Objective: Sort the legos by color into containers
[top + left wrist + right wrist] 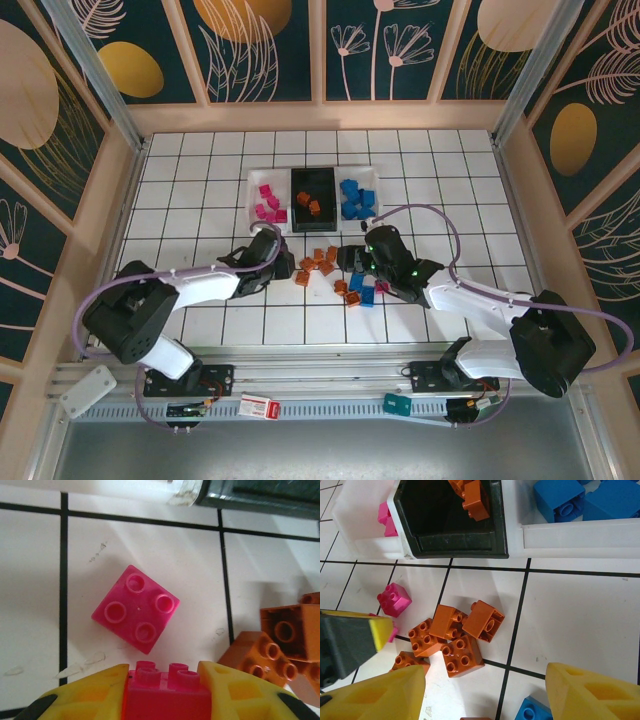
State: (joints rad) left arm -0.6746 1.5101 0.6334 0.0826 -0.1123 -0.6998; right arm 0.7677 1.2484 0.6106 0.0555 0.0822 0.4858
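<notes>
White tiled table (200, 190) with black lines, dark walls (270, 60) with gold leaves, left gripper (162, 667) squeezing a held pink brick (167, 700), a loose pink brick (135, 611) just ahead of it, right gripper (485, 672) wide open and empty, orange bricks (452, 635) in front of it, black tray (455, 545) farther ahead, between white trays (570, 535).

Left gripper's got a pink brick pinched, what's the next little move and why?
Probably lift and swing toward the left white tray. The left gripper is shut on the pink brick low over the tiles, and that tray already holds other pink bricks.
</notes>
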